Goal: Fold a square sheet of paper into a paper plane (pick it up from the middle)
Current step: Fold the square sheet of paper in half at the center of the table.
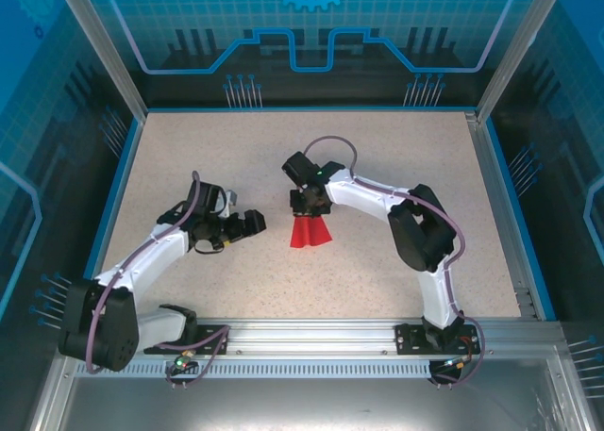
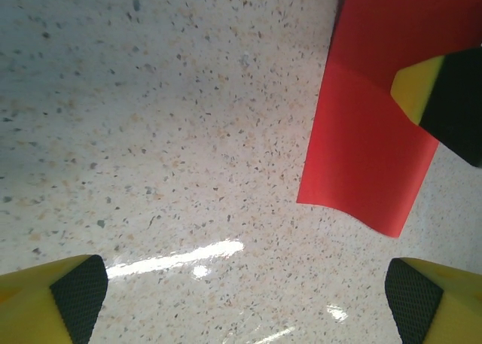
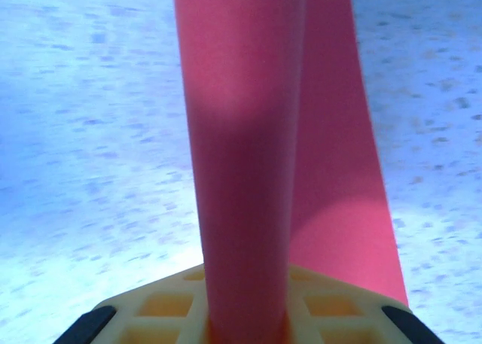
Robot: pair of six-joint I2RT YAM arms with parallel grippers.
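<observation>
Mid-table (image 1: 189,167), red paper sheet (image 1: 310,233) lies creased narrower, near end fanned flat, middle lifted. R gripper (image 1: 309,205) pinches the sheet's middle, paper bunched up btwn its fingers (image 3: 120,325). L gripper (image 1: 255,222) spread wide, just left of sheet, not touching.

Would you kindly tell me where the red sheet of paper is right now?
Top view: the red sheet of paper is mid-table, on the near side of the right gripper, right of the left gripper.
</observation>
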